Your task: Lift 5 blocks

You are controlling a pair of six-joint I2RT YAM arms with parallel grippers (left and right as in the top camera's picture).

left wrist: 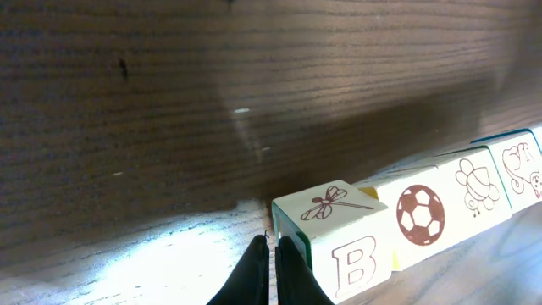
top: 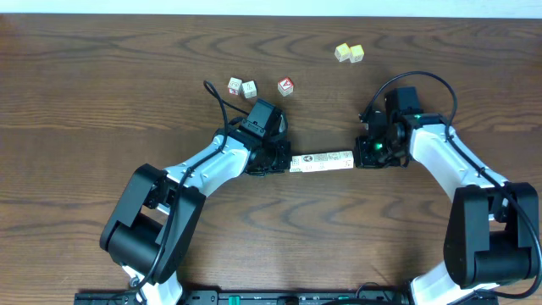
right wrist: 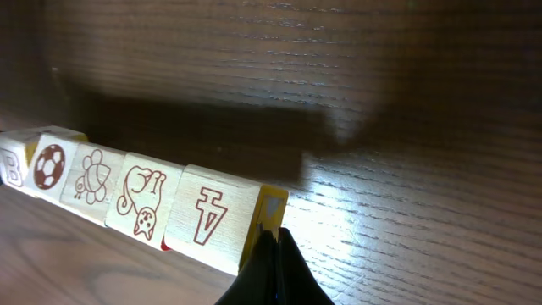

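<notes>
three cubes [top: 249,87]: on the tabletop, beyond the left gripper, well apart from it.
left gripper [top: 278,161]: fingers pressed together, tips butted against the row's left end.
blocks [top: 322,161]: five in one straight row, face to face, spanning the gap between both grippers; their shadow lies apart from them on the tabletop [top: 102,93].
yellow cubes [top: 349,53]: a touching pair, far beyond the right gripper.
right gripper [top: 362,157]: fingers pressed together, tips against the row's right end.
</notes>
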